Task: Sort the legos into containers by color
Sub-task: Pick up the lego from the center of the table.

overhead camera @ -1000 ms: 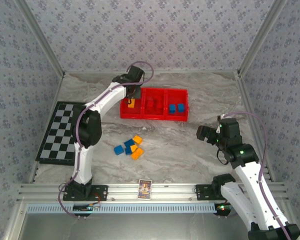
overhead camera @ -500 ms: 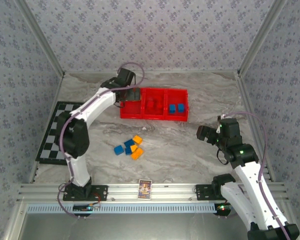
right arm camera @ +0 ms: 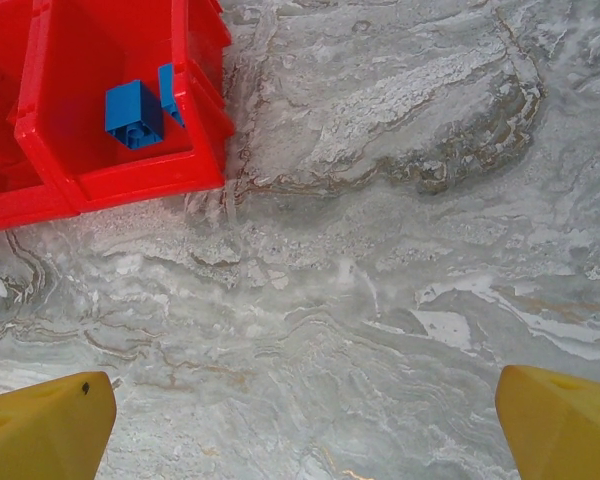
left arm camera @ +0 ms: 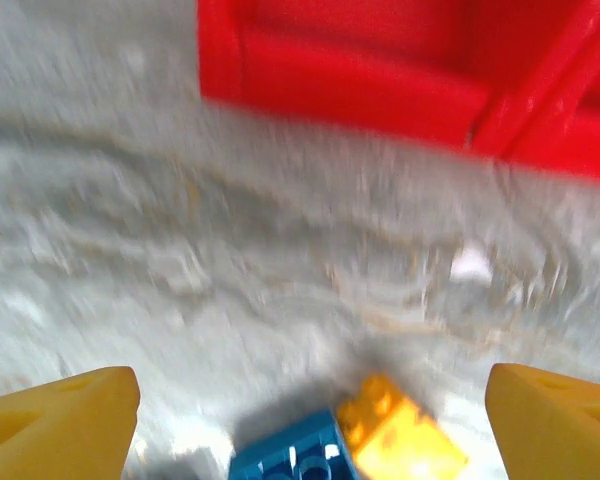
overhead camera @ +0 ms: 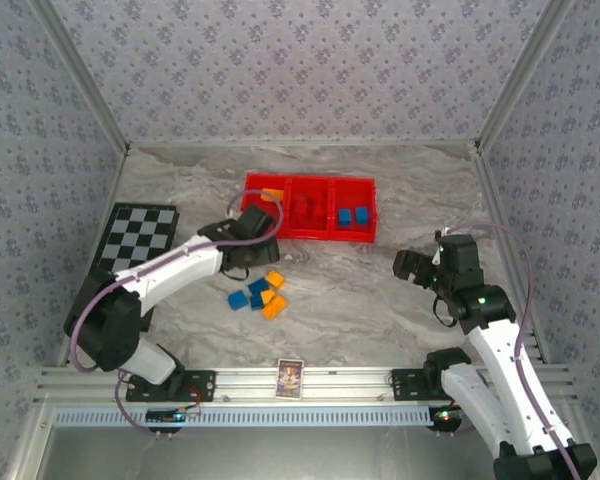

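Plainly, glossy red three-square plastic tray [overhead camera: 308, 234] on veined grey marble-look tabletop [overhead camera: 360, 290].

We see a black-and-white checkered board [overhead camera: 135, 235] lying flat on the left of the marbled grey table [overhead camera: 360, 300]. A small printed card [overhead camera: 290, 378] sits at its near edge.

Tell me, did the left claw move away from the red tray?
Yes. The left gripper pulled back from the red tray toward the loose legos.
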Motion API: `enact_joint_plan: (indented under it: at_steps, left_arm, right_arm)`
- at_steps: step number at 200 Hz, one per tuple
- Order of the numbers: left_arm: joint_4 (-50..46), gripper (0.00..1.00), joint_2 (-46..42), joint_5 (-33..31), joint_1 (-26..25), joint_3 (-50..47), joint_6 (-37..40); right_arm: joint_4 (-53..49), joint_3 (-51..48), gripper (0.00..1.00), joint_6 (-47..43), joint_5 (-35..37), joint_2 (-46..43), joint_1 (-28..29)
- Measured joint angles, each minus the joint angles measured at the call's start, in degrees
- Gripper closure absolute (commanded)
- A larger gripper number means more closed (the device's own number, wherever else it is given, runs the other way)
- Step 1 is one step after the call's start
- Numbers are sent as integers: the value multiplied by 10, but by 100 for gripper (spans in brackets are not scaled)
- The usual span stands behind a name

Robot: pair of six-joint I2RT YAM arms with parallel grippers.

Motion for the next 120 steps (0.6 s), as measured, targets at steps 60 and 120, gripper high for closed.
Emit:
enact_joint_plan:
  at_steps: [60,120]
  left_arm:
    - [33,15,-6,-21,-87,-21,-125]
    - [58,15,32,7,-90,-16,-176]
  right_arm:
    - [0,0,0,0,0,0,-1]
    - [0,0,0,0,0,-1,-1]
